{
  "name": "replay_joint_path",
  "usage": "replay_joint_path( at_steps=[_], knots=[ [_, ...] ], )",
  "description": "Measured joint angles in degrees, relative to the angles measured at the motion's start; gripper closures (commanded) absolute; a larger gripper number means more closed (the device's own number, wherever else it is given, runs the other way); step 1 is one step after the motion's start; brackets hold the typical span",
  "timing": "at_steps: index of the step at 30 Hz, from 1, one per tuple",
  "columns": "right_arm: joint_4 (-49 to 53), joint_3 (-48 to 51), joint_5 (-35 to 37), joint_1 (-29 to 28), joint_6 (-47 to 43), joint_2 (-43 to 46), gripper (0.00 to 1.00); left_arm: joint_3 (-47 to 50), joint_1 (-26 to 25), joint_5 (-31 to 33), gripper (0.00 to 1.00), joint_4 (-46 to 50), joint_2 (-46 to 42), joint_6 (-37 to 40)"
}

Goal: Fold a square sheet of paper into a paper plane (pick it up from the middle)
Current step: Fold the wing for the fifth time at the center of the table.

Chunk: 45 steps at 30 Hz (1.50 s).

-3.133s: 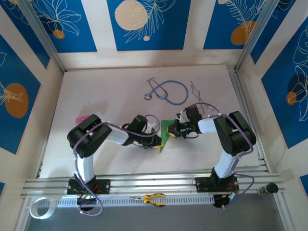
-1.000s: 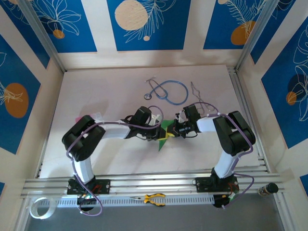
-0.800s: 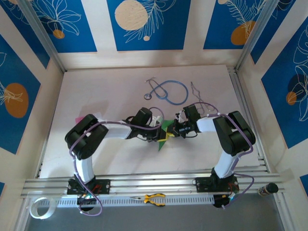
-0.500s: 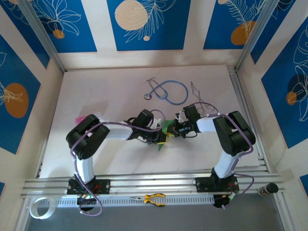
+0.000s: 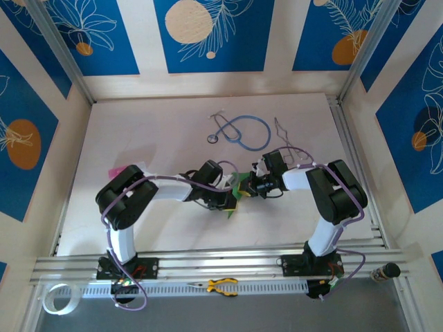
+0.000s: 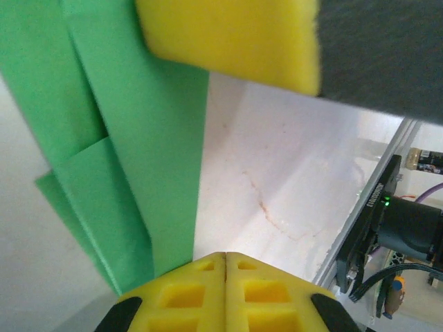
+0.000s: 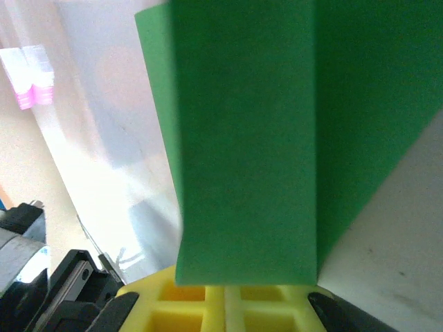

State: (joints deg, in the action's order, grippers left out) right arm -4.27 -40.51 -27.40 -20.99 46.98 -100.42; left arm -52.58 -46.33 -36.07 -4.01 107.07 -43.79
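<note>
Two robot arms meet at the middle of a pale counter [image 5: 138,138], over a folded green paper [image 6: 138,152] lying there. The left end effector [image 6: 225,257] is pressed together, its yellow tips beside the paper's creased edge. The right end effector [image 7: 225,294] is pressed together too — its tips meet the paper, though whether they pinch it is unclear. A blue stethoscope [image 5: 212,138] lies farther back, apart.

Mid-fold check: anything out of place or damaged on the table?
Nothing torn or spilled. The green paper looks intact. Strays: yellow-handled pliers lying on the front rail, off the table, and a blue stethoscope at the far side.
</note>
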Motion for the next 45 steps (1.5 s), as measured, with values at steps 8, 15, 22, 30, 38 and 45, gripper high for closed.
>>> replay_joint_path(
  at_steps=[8,15,22,30,38,45],
  knots=[
    [0.0,0.0,0.13,-0.07,0.0,0.0,0.93,3.41,0.0,0.59,0.95,-1.86,-1.11,0.09],
    [0.0,0.0,0.15,-0.07,0.0,0.0,0.93,6.56,-0.22,0.81,0.95,-1.97,-3.67,0.48],
    [-0.02,0.0,0.17,-0.22,0.0,0.0,0.93,7.48,-0.52,0.59,0.95,-1.57,-4.37,1.99],
    [-0.04,0.0,0.17,-0.44,0.0,0.0,0.93,7.3,-1.27,0.57,0.96,4.26,-5.79,6.99],
    [-0.07,0.0,0.17,-0.44,0.0,0.0,0.93,7.96,-1.66,-0.68,0.98,7.5,-7.98,9.16],
    [-0.15,0.0,0.2,-0.5,0.02,0.0,0.93,10.95,-1.36,-3.21,1.0,-7.65,-13.0,1.16]
  ],
)
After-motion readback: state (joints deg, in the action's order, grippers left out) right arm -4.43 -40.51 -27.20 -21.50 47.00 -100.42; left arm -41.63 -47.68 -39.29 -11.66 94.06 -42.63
